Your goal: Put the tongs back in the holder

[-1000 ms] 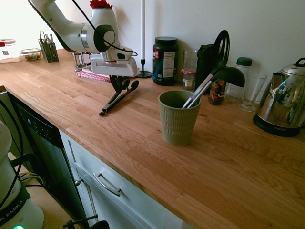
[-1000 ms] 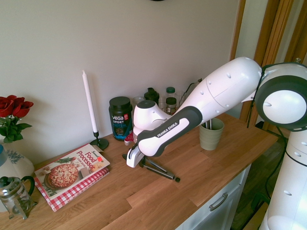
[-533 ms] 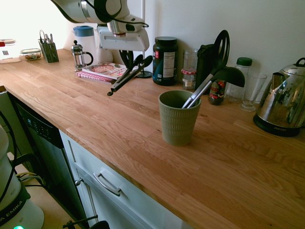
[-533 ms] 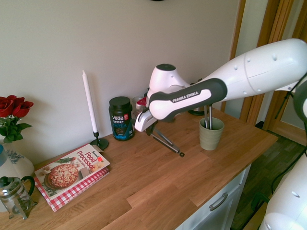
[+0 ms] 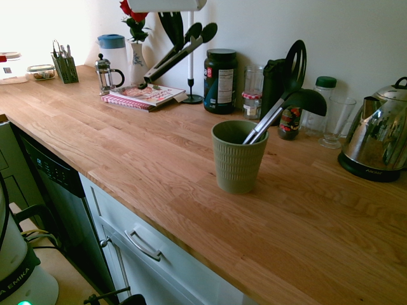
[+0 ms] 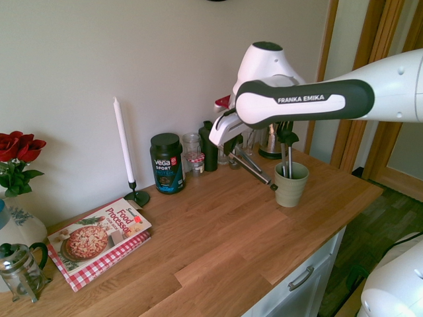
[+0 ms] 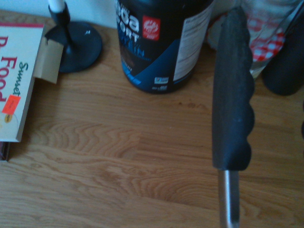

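the gripper (image 5: 175, 43) is pinching the tongs (image 5: 173, 60), with its fingers closed on them. the tongs are up in the air, over the back part of the wooden counter (image 5: 152, 159), and they are not in the holder (image 5: 238, 159). they are tilted. in the first exterior view, their round black tips are up high and the other end points down to the left. the wrist view shows a long black part with a bumpy edge and a bit of shiny silver metal below it. the holder is a green cup with lines on it, and it stands upright on the counter. the black ladle (image 5: 305, 101) and the black slotted spatula (image 5: 296, 68) are inside it, with their silver handles leaning on its rim. behind the holder are a big dark tub (image 5: 220, 82), a jar with a red and white lid (image 5: 252, 105) and a shiny kettle (image 5: 376, 130). the white candle (image 6: 123, 142) stands in a black holder near the tub. the cook book (image 6: 102, 234) lies on a red and white checked book (image 6: 109, 262).
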`<control>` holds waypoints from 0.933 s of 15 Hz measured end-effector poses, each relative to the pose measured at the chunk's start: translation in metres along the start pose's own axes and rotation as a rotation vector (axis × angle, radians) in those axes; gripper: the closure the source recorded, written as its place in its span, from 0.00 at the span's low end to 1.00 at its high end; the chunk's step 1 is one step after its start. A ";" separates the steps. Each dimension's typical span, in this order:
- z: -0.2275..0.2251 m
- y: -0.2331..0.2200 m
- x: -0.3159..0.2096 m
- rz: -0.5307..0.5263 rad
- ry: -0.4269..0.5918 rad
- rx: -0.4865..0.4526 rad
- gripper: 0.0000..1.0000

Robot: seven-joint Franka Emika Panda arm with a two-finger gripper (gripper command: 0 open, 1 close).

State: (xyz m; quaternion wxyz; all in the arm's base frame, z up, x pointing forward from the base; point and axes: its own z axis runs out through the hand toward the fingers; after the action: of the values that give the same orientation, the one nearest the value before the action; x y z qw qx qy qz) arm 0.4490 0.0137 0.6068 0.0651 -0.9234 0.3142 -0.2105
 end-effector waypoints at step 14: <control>-0.072 0.130 0.085 0.324 0.359 0.041 1.00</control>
State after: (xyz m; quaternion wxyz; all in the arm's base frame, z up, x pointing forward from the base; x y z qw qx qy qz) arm 0.4066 -0.1406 0.6685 0.0598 -0.8073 0.4604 -0.3643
